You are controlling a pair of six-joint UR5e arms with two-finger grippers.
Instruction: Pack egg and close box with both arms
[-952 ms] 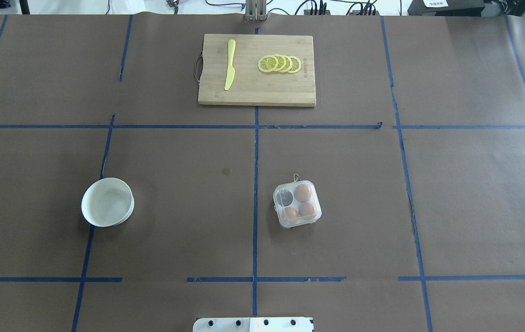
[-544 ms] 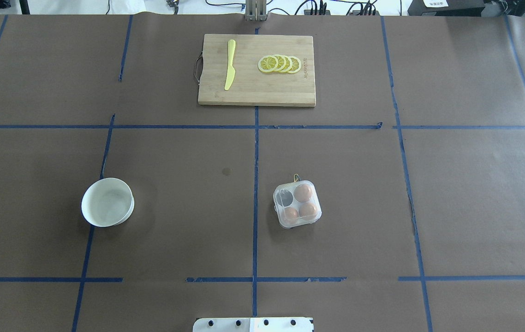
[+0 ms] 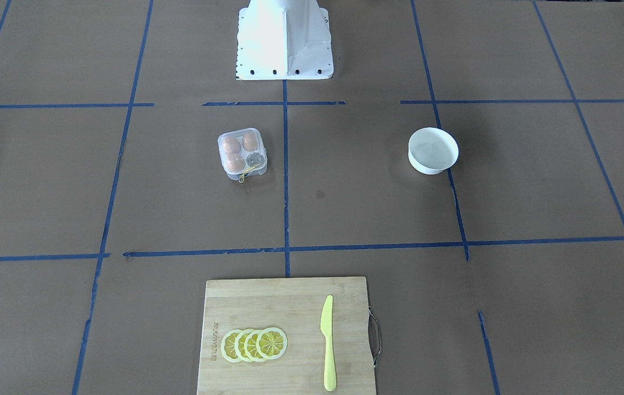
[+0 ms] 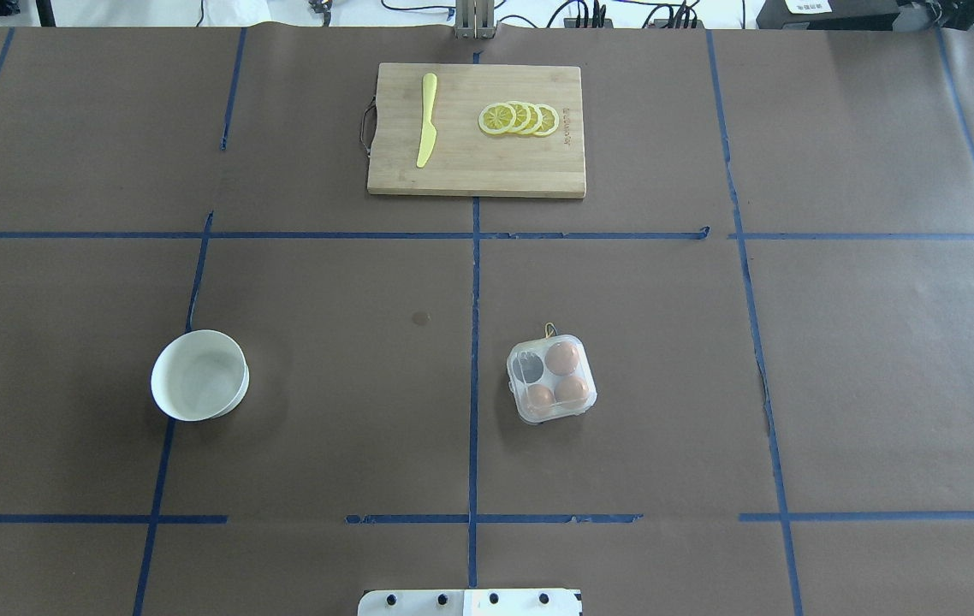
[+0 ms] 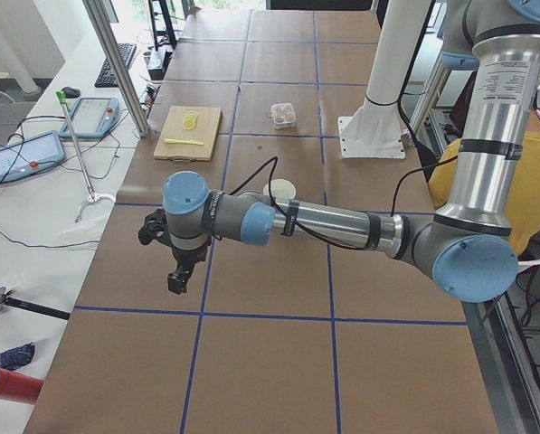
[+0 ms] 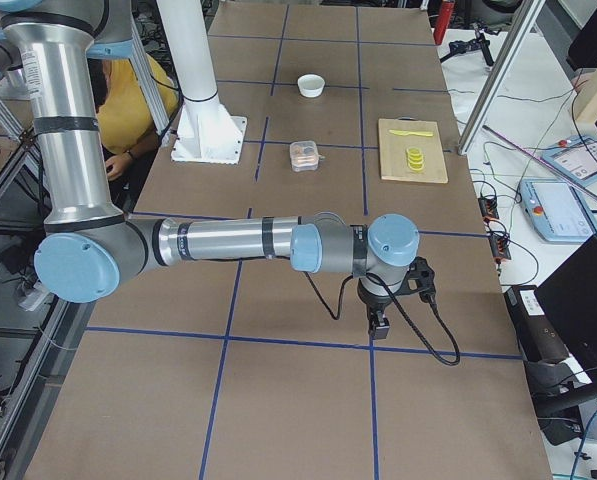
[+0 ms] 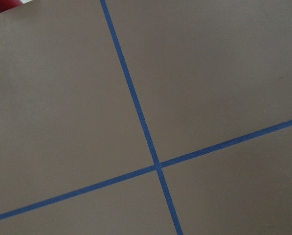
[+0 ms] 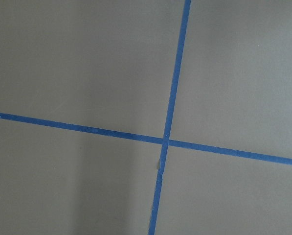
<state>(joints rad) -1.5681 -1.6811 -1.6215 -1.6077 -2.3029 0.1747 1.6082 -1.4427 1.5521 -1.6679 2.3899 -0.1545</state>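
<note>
Finds the box [image 4: 551,378] at 3 o'clock from the bowl [image 4: 200,375], near centre, likely for easy reach. Inside, the egg [image 4: 562,358] beside two more, lid seemingly down. Shows the left gripper [image 5: 175,282] and right gripper [image 6: 379,325] from side cameras only, parked outward: impossible to tell whether apart or together.

L arm [image 5: 328,220] & R arm [image 6: 228,240]: silver-grey tubes, pale blue jt caps, blk cables, white base [image 3: 284,41].

1. Across the table [image 4: 795,385], you see nothing shifted in the past second.
2. The box [image 4: 526,368], its three eggs [image 4: 562,358] and the white bowl [image 4: 199,375] lie exactly as before.
</note>
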